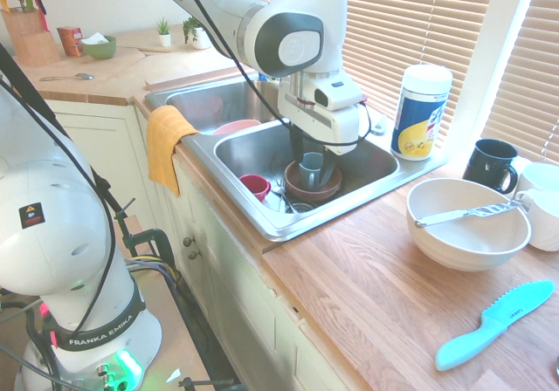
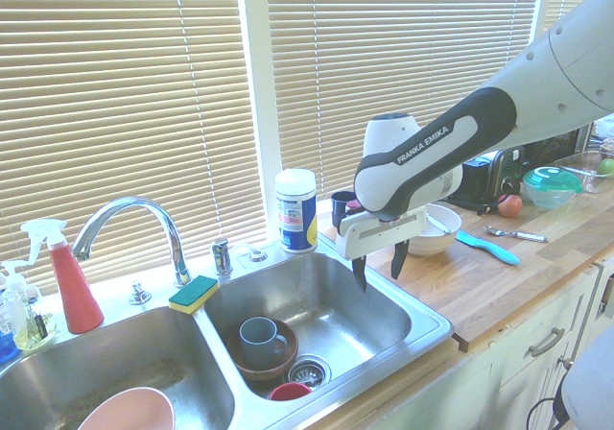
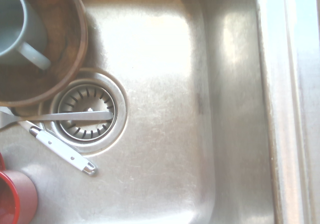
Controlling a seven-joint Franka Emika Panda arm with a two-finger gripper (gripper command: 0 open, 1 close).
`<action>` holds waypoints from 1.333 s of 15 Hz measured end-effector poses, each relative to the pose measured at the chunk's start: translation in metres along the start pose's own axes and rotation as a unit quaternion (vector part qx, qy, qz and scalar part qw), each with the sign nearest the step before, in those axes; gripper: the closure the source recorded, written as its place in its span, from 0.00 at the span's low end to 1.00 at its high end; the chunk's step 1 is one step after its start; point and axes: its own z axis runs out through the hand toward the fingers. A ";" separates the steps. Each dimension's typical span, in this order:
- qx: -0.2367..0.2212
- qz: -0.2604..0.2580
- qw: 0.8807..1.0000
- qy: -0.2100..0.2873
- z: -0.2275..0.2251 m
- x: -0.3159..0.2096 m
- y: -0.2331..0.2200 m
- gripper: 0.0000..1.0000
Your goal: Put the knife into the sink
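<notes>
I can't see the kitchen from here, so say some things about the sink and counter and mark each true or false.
1. The blue-grey mug sits inside the round brown bowl. True.
2. The turquoise serrated knife lies in the stainless-steel sink. False: it's on the wooden counter.
3. An orange cloth hangs over the sink's edge. True.
4. The two-fingered tool is clamped on the mug. False: it's open and empty.

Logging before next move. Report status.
End effector open, empty, above sink.
Knife, apparently, across white bowl.
Sink holds gray mug, brown bowl, red cup.
</notes>
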 end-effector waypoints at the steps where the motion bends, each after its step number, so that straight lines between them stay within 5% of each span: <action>1: 0.000 0.000 1.000 0.000 0.000 0.000 0.000 0.00; 11: 0.016 0.071 0.997 0.031 -0.083 0.109 0.045 0.00; 20: 0.001 0.134 0.991 0.018 -0.059 0.198 0.123 0.00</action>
